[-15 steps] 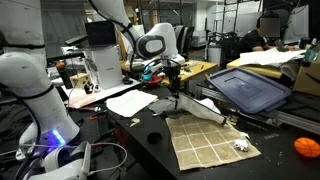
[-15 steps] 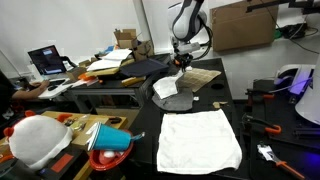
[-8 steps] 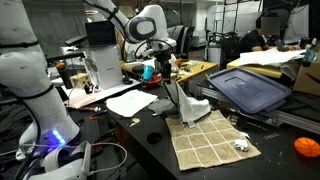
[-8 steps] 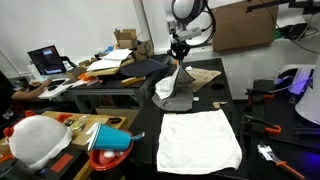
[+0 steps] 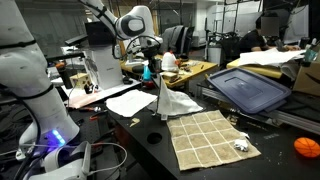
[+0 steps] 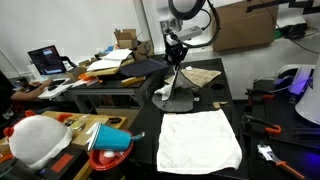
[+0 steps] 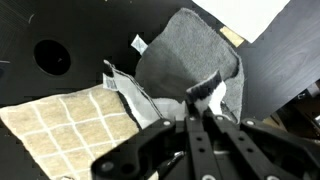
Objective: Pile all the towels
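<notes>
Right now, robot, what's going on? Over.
Gripper shut on white towel, hanging, lower end on table. Tan grid towel and other white towel flat, not piled. Nothing blocking that I can see.

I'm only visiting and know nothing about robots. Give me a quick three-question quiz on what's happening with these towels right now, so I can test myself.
1. True or false: the tool is shut on the grey towel and holds one end of it up in the air.
2. What colour is the towel with the grid pattern? A) white B) tan C) blue
3. In an exterior view, which towel lies spread out nearest the camera, apart from the others?

Key:
1. False.
2. B.
3. The white towel.
</notes>
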Action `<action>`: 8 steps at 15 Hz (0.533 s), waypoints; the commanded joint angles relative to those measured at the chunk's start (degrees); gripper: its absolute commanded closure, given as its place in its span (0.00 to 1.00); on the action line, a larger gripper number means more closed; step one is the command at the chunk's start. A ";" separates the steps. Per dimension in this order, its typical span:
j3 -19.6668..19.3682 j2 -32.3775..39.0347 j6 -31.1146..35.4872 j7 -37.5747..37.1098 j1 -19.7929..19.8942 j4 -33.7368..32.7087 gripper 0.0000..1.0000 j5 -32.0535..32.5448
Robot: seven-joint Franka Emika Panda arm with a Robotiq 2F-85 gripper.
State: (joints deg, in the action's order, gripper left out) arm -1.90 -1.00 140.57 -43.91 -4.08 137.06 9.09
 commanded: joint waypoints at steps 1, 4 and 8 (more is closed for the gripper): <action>3.65 -4.03 -2.44 1.38 -0.43 3.07 0.98 -0.83; 6.87 -5.40 -3.13 1.78 -1.57 4.63 0.98 -1.22; 9.76 -7.90 -3.56 1.84 -2.71 5.85 0.98 -2.01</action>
State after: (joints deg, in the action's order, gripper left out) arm 6.66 -4.61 138.94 -43.82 -6.22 141.05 8.87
